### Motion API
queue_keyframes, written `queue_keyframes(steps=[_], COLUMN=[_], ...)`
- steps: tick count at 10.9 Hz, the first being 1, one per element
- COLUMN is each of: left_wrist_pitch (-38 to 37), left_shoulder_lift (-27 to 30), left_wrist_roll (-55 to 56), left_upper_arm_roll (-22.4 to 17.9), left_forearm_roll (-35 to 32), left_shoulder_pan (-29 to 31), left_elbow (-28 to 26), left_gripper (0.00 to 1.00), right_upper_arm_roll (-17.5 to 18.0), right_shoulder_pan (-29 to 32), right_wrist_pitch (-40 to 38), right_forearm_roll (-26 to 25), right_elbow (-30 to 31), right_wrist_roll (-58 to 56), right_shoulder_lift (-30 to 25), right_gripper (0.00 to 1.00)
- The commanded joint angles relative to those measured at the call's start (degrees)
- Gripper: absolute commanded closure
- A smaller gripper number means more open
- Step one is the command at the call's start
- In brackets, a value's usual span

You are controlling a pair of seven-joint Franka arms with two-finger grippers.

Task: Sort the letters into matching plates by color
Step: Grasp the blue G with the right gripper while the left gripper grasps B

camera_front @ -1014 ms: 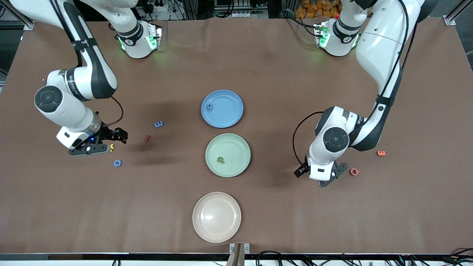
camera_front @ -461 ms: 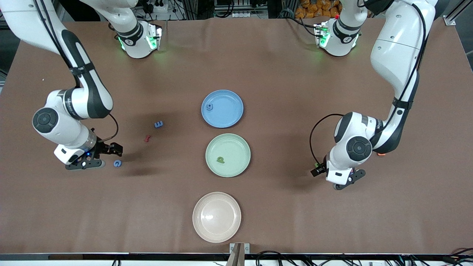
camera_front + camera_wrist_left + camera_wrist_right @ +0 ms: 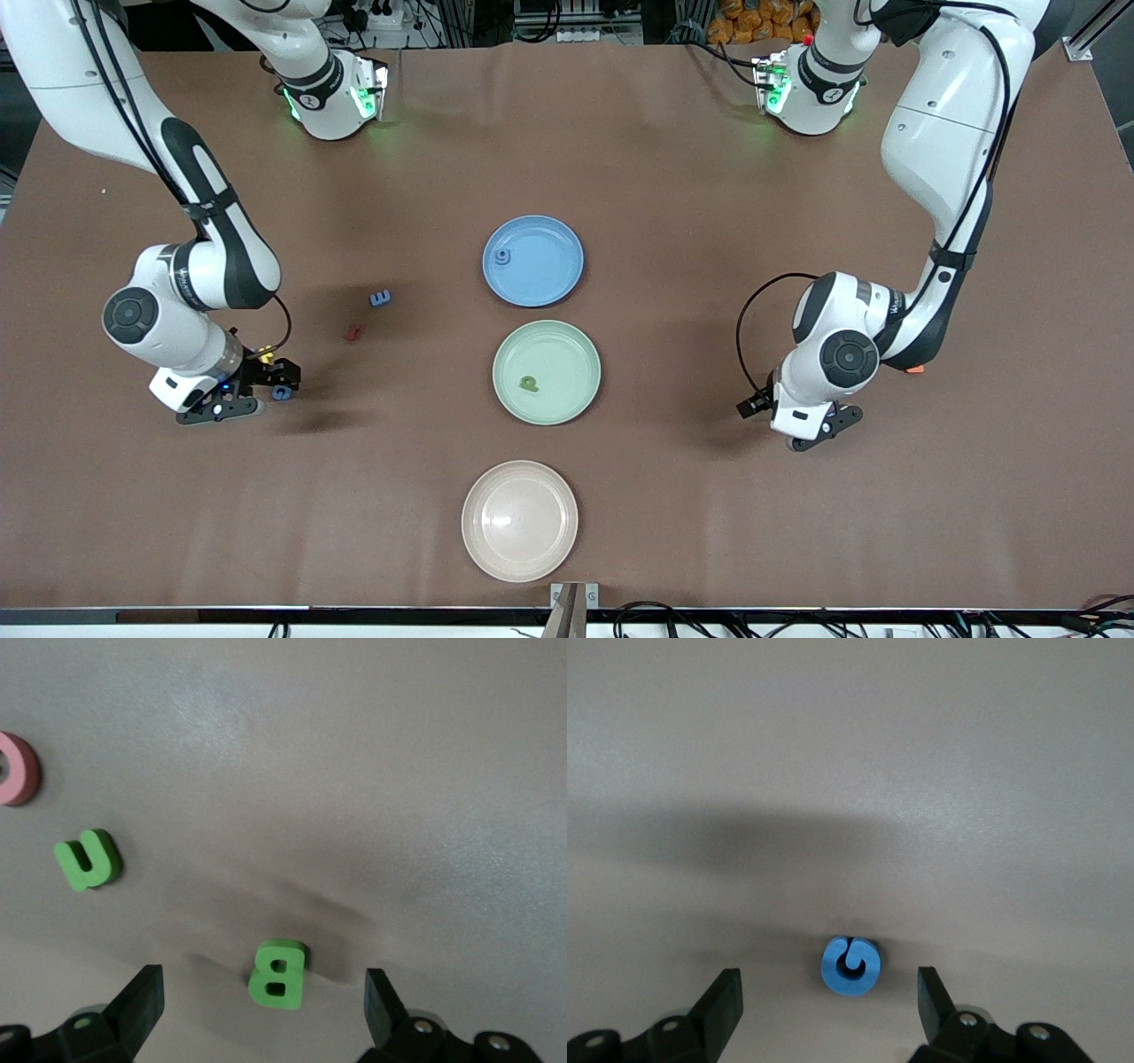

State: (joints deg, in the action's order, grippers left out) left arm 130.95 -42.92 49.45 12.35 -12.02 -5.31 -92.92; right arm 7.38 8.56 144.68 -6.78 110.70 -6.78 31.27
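The right gripper (image 3: 830, 992) hangs spread astride the small blue foam letter G (image 3: 850, 966) on the brown table (image 3: 709, 532), evidently aligned for a pinch, while the left gripper (image 3: 264, 994), equally spread, straddles the green foam letter B (image 3: 279, 973).

Brown table (image 3: 709, 532); cables (image 3: 673, 610) along edge.

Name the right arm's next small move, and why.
Probably lower the right pincer and close it on the blue letter G: the letter lies on the table centred between the open fingers, not yet gripped. The blue plate would be its destination. The left pincer hovers open over a green B.
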Motion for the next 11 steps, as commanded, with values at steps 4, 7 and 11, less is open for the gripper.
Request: queue_keyframes(steps=[4,7,11], left_wrist_pitch=[1.5,1.5,1.5], left_shoulder_lift=[-1.3,-1.3,-0.1], left_wrist_roll=[-0.8,0.0,2.0], left_upper_arm_roll=[0.2,0.2,0.5], left_forearm_roll=[0.9,1.7,3.0], left_shoulder_pan=[-0.4,-0.1,-0.1], left_elbow=[-0.3,-0.2,0.5], left_gripper=[0.57,1.0,1.0], right_upper_arm_roll=[-0.5,-1.6,-1.8], right_shoulder_pan=[-0.7,-0.7,-0.8], right_wrist_pitch=[1.1,1.3,2.6], right_forearm_roll=[0.4,0.4,0.4], right_elbow=[-0.7,-0.8,-0.8], right_wrist_roll=[-4.0,-5.2,-5.9], right_shoulder_lift=[2.6,2.8,3.6], right_gripper=[0.28,0.28,0.32])
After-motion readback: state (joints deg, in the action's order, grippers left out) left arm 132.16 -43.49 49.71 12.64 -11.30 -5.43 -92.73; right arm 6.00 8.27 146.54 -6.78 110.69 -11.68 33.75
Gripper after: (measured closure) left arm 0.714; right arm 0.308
